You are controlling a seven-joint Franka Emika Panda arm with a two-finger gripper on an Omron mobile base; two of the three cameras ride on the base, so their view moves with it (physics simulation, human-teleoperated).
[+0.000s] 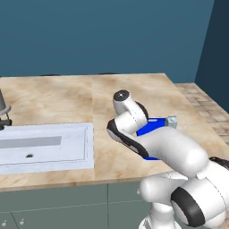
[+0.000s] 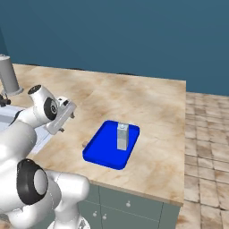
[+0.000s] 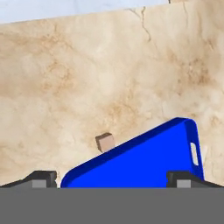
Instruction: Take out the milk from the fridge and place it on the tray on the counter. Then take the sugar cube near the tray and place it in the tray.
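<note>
The milk [image 2: 122, 136] stands upright inside the tray [image 2: 100, 154], toward the tray's far half, and nothing grips it; in the left base view its top [image 1: 171, 120] peeps out just past the robot's arm, with a strip of the tray [image 1: 152, 124] showing beside it. The gripper [image 3: 111, 177] hovers over the tray with its jaws spread wide and holding nothing: in the hand view the two dark fingertips [image 3: 41, 178] stand far apart at the bottom, one over bare counter just off the tray's edge, the other over the tray [image 3: 144, 162] itself. In the right base view the hand [image 2: 61, 117] hangs above the counter to the sink side of the tray, clear of both tray and carton. The sugar cube [image 3: 105, 142] lies on the counter [image 3: 87, 78] just beside the tray's long edge, outside the rim; whether it touches the rim cannot be told. From the right base view the cube [image 2: 85, 144] is a tiny tan speck next to the tray's near left corner. The counter [image 2: 147, 98] is beige marbled stone over grey-green cabinet fronts [image 2: 129, 203]. Well apart from the tray, toward the other end of the counter, is the white sink [image 1: 44, 147], and beyond it a tall grey cylinder [image 2: 8, 74] stands on the counter.
</note>
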